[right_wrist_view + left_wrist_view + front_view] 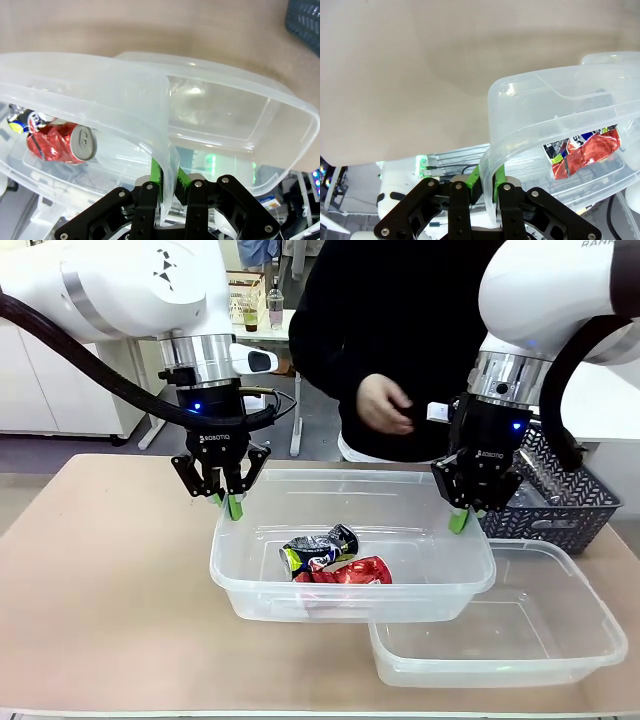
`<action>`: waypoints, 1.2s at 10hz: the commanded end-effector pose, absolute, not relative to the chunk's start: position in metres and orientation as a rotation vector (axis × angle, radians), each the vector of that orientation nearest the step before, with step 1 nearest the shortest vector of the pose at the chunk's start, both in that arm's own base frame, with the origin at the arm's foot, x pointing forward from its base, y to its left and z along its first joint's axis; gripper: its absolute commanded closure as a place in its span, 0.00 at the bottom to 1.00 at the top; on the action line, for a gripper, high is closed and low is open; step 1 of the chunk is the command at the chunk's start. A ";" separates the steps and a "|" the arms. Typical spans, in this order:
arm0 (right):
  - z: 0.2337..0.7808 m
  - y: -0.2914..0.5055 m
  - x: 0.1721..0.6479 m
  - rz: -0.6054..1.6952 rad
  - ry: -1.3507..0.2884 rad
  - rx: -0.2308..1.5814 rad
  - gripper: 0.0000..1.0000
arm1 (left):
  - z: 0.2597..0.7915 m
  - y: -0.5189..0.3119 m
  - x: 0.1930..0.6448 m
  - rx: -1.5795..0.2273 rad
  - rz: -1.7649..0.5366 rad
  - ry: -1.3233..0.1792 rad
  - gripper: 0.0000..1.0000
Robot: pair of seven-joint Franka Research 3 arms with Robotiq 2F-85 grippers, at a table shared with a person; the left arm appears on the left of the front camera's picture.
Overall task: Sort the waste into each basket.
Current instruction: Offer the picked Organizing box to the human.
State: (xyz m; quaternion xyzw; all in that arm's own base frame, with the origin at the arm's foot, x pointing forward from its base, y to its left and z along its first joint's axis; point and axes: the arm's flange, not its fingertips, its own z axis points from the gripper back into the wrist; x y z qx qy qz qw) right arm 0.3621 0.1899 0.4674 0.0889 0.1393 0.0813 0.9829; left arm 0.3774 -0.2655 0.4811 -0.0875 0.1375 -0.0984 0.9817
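Observation:
A clear tub (260, 580) holds a crushed red can (356, 571) and a crushed black can (320, 548). My left gripper (232, 502) is shut on its left rim and my right gripper (462, 517) on its right rim. The left wrist view shows that gripper (487, 182) pinching the tub's rim (545, 95), with the red can (587, 152) inside. In the right wrist view that gripper (167, 182) pinches the tub's rim (100, 75) beside the red can (65, 145). A second clear tub (500, 640), empty, lies partly under the first one's right end. A plastic bottle is in view in the background.
A dark lattice basket (560, 500) stands at the right, just behind my right gripper. A person in black stands at the far side, one hand (385, 405) held above the table's far edge. The second tub (225, 115) fills the right wrist view's right half.

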 end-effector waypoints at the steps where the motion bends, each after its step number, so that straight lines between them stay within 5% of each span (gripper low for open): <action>1: 0.469 0.190 0.363 0.166 0.266 0.187 0.94 | 0.483 -0.264 0.377 -0.177 -0.202 0.270 0.93; 12: 0.469 0.190 0.363 0.166 0.266 0.187 0.94 | 0.483 -0.264 0.377 -0.177 -0.202 0.270 0.93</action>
